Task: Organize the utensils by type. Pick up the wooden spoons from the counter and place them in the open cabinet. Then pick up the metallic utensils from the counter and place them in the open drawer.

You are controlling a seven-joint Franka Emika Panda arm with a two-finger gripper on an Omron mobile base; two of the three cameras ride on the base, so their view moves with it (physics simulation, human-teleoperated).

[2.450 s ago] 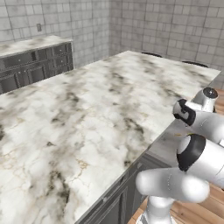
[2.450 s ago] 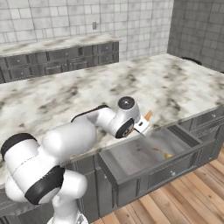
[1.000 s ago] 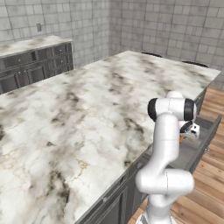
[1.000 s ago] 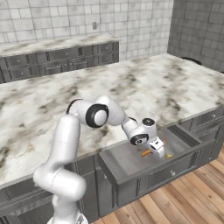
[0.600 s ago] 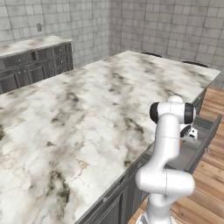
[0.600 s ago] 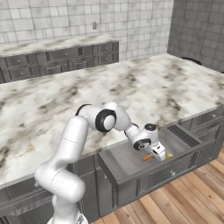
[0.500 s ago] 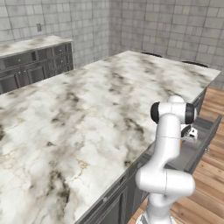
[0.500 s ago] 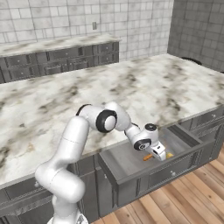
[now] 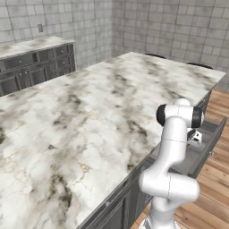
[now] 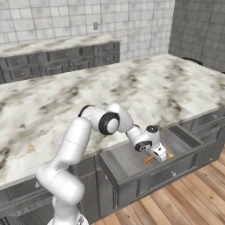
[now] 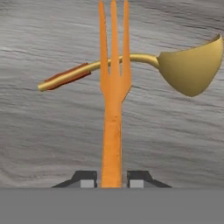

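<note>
orange fork (image 11: pixel 113 92) | lies lengthwise between the claw (image 11: pixel 112 178) tips, tines away, over the grey floor of the open drawer (image 10: pixel 132 165) under the worktop (image 10: pixel 88 92) | claw slightly parted, cannot tell whether it grips the handle | gold ladle (image 11: pixel 175 65) lies crosswise behind the tines

— Does any writing show anywhere — a label, a brand, a number, a sign?

— None that can be read. The marbled table (image 9: pixel 80 120) carries only grey and brown veining, and the tiled walls (image 10: pixel 57 22) are bare grout lines.

— And the small plate on the wall?

— The little dark plate (image 10: pixel 95 26) is blank or too small to tell — no letters can be made out on it.
</note>
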